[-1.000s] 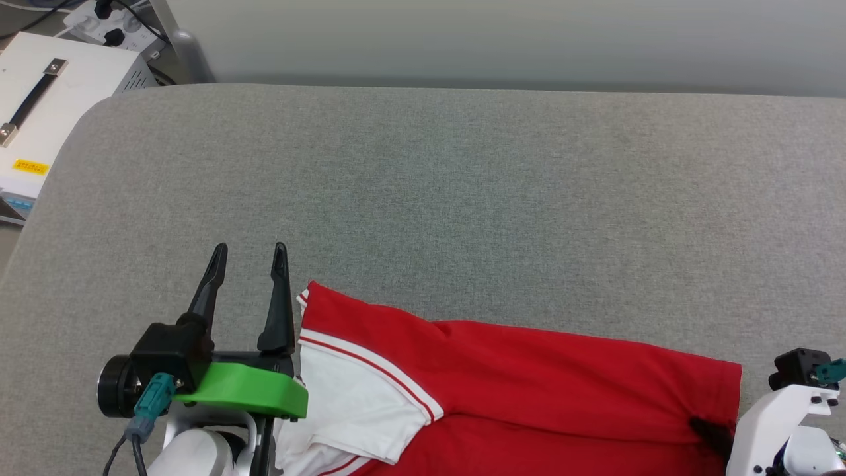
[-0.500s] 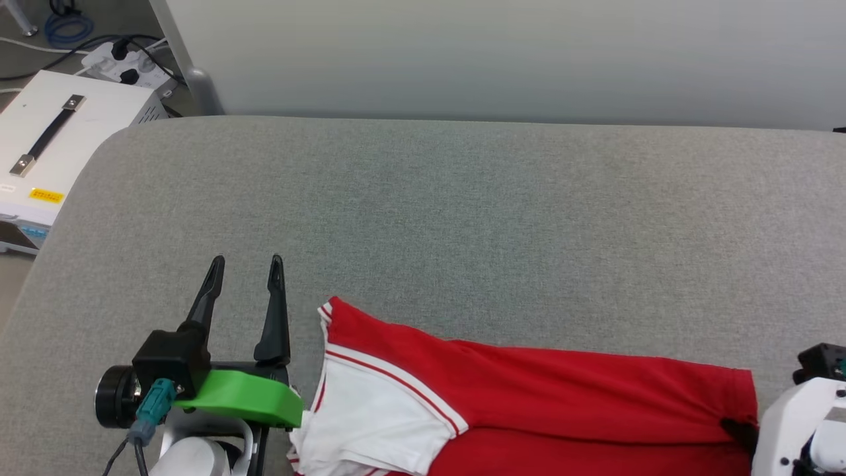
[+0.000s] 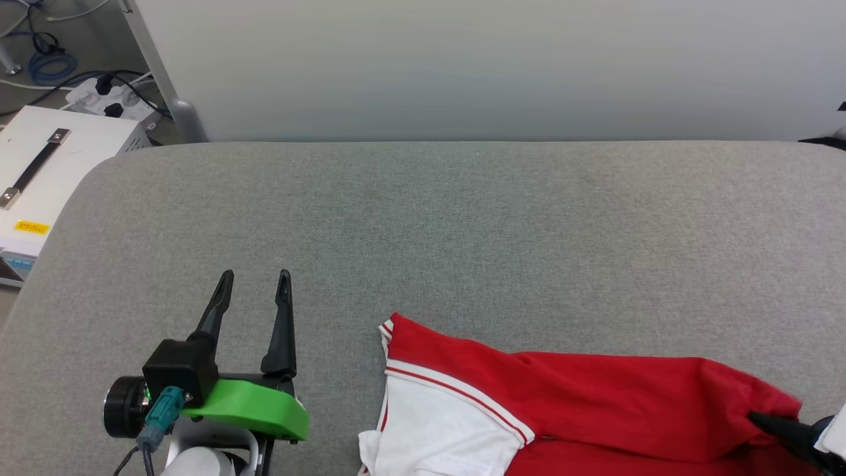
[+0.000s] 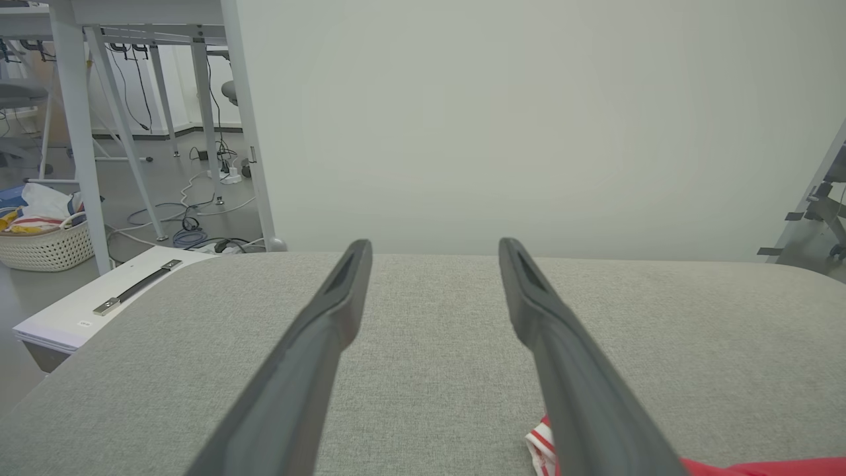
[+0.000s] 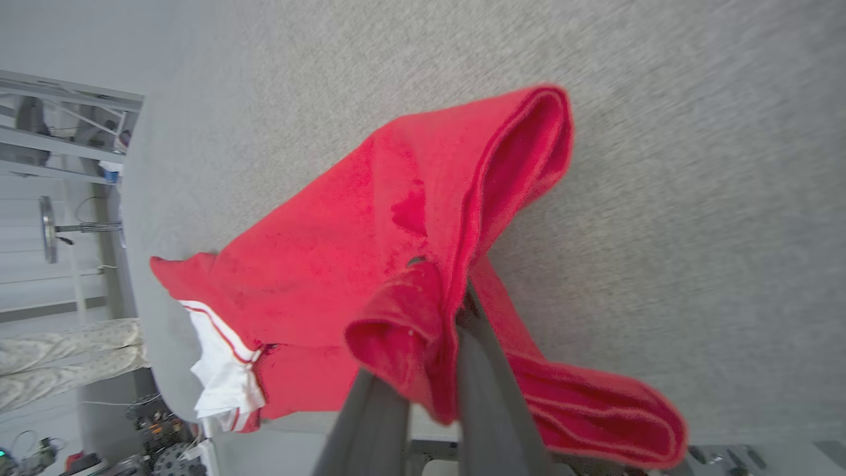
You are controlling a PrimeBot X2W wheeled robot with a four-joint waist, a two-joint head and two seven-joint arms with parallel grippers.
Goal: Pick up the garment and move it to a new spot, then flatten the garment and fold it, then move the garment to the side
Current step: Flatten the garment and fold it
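Red garment (image 3: 595, 396) hem is clamped in right gripper (image 3: 767, 420), fingers lying low. Spread left gripper (image 3: 256, 276) hovers level, garment apart to its right.

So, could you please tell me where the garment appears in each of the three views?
Head view: garment at the lower right, cut by the bottom edge.
Left wrist view: garment in the bottom right corner.
Right wrist view: garment across the centre.
Shared landmark: its striped sleeve trim.
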